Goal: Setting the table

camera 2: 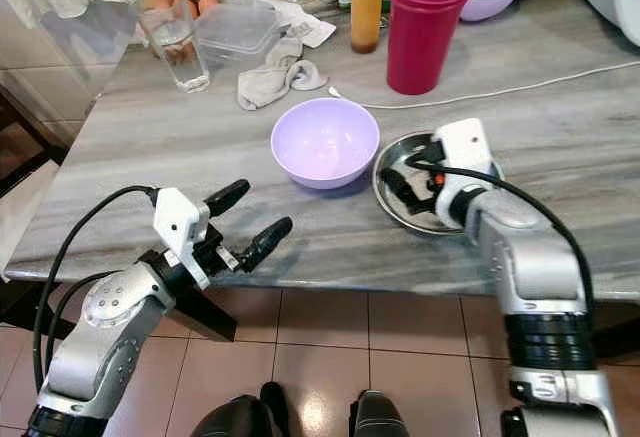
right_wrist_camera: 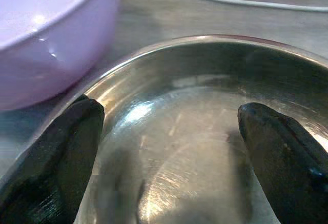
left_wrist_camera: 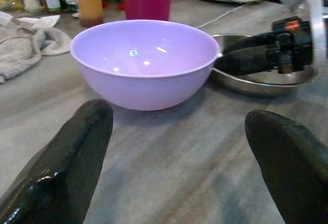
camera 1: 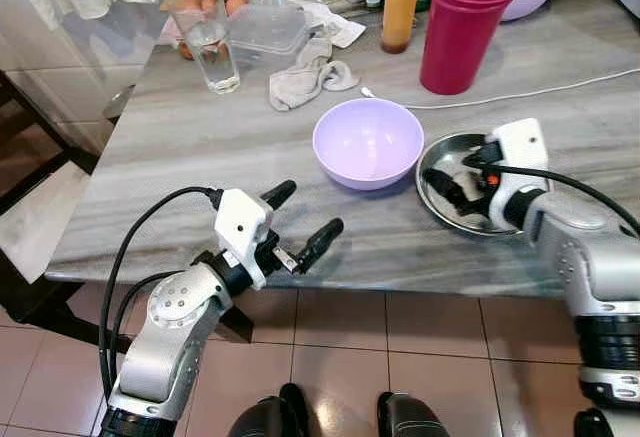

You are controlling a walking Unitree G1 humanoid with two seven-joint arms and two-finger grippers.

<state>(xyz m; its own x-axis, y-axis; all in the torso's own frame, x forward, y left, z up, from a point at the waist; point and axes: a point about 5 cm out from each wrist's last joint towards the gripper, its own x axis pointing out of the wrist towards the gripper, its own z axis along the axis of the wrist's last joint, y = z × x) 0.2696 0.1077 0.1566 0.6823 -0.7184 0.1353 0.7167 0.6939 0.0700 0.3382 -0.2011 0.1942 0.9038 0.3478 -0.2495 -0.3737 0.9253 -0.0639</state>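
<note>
While the right tool [camera 1: 452,179] hangs spread over the steel plate [camera 1: 440,215] at the right of the frame, one finger [right_wrist_camera: 56,152] by its rim, the lilac bowl [camera 1: 367,142] sits just left of the plate at centre on the grey desk [camera 1: 180,167]; the left tool [camera 1: 300,225], also spread, hovers at the desk's near edge, lower left
</note>
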